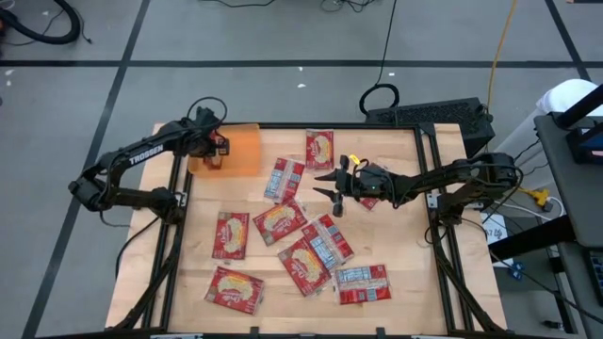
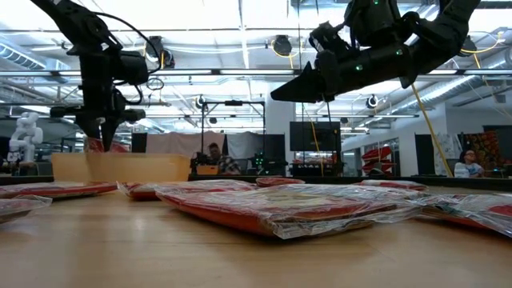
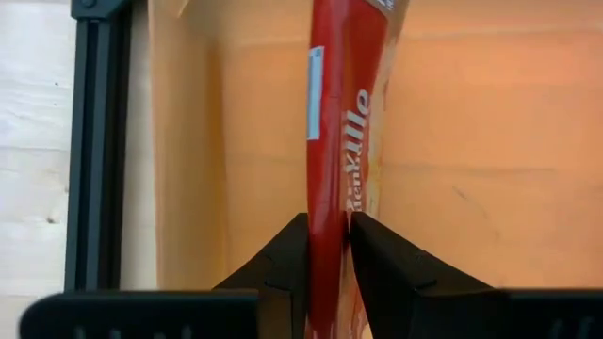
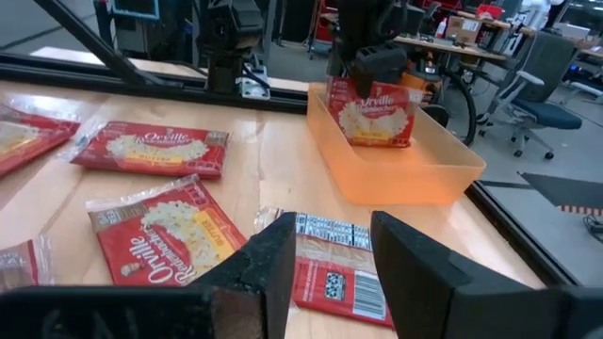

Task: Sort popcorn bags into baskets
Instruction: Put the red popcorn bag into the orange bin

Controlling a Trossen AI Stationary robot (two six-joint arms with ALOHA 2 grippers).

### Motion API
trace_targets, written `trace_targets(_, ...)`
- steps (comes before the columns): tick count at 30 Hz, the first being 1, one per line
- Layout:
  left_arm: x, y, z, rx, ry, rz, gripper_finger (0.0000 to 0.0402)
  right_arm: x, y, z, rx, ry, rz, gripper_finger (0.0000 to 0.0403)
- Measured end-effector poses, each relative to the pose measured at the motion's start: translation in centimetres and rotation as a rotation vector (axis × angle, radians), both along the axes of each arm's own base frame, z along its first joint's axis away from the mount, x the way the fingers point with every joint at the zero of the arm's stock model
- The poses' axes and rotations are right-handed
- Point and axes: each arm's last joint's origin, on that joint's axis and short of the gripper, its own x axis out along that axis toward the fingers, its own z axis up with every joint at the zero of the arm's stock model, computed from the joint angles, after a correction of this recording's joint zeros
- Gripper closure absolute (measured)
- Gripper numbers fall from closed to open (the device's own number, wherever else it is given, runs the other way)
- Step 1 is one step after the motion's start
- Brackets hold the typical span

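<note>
Over the far left corner of the table, the left gripper (image 1: pixel 215 151) hangs above the orange bin (image 1: pixel 247 160) with a red popcorn bag (image 3: pixel 341 122) hanging on edge between its fingers (image 3: pixel 283 259), the packet's short side running straight down from the jaws toward the bin floor. The fingers sit close on either side of the packet, though whether they pinch it firmly or have begun to slacken cannot be told. The right wrist view shows the packet (image 4: pixel 375 118) standing upright inside the bin (image 4: pixel 415 174), its lower edge showing above the near wall's rim, but contact with the floor is not visible. The release turns on that vertical line: the bag is directly below the left jaws and inside the walls. The right gripper (image 1: pixel 335 186) hovers mid-table with its fingers parted and empty, above a label-side packet (image 4: pixel 332 268) that lies flat just ahead of them. The remaining packets (image 1: pixel 280 221) lie scattered flat across the wood, several overlapping; in the low view they merge into a blurred heap.
</note>
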Motion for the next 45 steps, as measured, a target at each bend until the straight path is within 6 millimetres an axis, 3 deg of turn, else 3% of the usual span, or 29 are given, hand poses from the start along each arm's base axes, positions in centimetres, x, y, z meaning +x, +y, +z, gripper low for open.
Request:
trace_targets(11,-1.2,-1.4,2.1,0.113,0.017,0.012,0.0321,0.0,-0.1,0.0,0.019,-0.005,-0.008,0.0268)
trace_targets(16,-1.6,-2.2,3.6,0.207,-0.017,-0.070,0.0321,0.0,-0.2,0.0,0.056,-0.012,-0.041,0.0268)
trace_targets(20,-0.6,-2.8,4.4,0.270,-0.058,-0.225,0.0321,-0.1,-0.4,0.0,0.104,-0.027,-0.111,0.0268)
trace_targets(25,2.2,-4.3,4.6,0.305,-0.108,-0.473,0.0321,0.0,-0.3,0.0,0.206,-0.051,-0.187,0.0268)
trace_targets(36,7.8,-10.7,2.8,0.490,-0.378,-0.920,0.0321,2.6,1.8,2.1,0.407,0.188,-0.236,0.0268)
trace_targets(41,8.5,-14.3,1.0,0.559,-0.436,-1.163,0.0321,3.2,3.8,2.1,0.424,0.218,-0.186,0.0268)
trace_targets(45,8.0,-17.2,-1.5,0.478,-0.400,-1.324,0.0314,3.4,4.6,1.1,0.424,0.257,-0.175,0.0268)
